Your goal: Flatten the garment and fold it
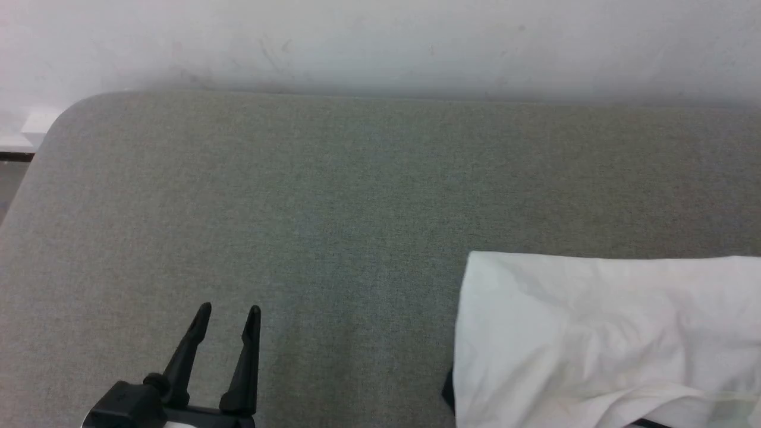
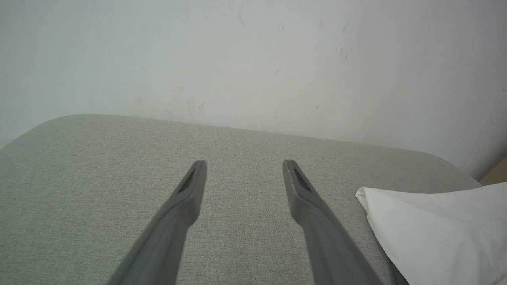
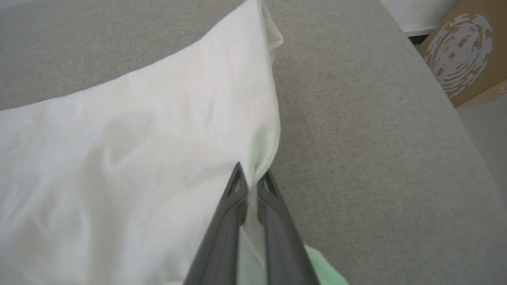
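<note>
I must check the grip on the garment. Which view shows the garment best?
The right wrist view: the right gripper is shut on the edge of the garment there. The head view shows a white part of it at lower right; the left wrist view shows one white corner.

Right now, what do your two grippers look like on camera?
Left gripper: two long, tapering black fingers on a blocky black base, with small dark ribbed pads inset near the tips. Right gripper: the same slim dark grey fingers, with ribbed inset pads at the tips.
</note>
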Robot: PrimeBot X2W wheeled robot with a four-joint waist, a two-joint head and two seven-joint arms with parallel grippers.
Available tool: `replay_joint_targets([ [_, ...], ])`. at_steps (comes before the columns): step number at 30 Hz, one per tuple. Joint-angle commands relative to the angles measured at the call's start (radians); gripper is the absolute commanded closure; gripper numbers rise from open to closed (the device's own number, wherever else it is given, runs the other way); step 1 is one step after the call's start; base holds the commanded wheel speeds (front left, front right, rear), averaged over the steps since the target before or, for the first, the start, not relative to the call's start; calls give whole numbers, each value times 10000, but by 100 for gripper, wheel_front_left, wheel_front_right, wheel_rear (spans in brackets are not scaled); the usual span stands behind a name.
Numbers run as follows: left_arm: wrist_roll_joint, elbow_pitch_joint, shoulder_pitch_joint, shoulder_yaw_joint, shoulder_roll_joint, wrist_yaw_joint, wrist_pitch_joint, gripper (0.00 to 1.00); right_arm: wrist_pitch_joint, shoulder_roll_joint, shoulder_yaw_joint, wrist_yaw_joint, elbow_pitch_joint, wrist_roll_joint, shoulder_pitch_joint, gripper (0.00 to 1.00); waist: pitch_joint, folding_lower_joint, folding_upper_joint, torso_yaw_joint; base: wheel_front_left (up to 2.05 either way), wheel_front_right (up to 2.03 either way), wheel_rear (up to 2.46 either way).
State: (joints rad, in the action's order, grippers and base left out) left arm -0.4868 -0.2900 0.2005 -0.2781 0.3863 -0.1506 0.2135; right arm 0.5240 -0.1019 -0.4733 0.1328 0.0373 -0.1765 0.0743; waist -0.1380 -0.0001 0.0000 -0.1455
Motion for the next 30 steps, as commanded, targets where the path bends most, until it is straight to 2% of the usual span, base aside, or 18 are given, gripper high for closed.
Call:
replay_joint_targets([
  [1,24,-20,93,10,51,-27,-28,0,-23,-70,-120,-21,128,69,121,100,78,1,0,74,0,0,0],
  [4,23,-56,148,17,85,-70,-66,0,69,-10,-84,-21,432,-50,263,100,154,1,0,159,0,0,0],
  [7,24,-78,170,-21,84,-94,-98,0,168,160,531,-21,860,-369,412,100,186,1,0,217,0,0,0],
  [15,-46,5,94,-186,-85,-81,-61,0,956,461,3599,-21,2268,-1454,955,100,167,1,0,133,0,0,0],
  [19,-86,112,-2,-288,-167,-12,-27,0,1258,494,4670,-21,2682,-1547,824,100,81,1,0,-78,0,0,0],
  [25,-146,290,-182,-372,-289,77,50,0,1521,511,5689,-21,2724,-1409,326,100,-135,1,0,-441,0,0,0],
  [30,-184,499,-355,-508,-441,184,118,0,1637,514,5972,-21,1983,-957,-186,100,-333,1,0,-720,0,0,0],
])
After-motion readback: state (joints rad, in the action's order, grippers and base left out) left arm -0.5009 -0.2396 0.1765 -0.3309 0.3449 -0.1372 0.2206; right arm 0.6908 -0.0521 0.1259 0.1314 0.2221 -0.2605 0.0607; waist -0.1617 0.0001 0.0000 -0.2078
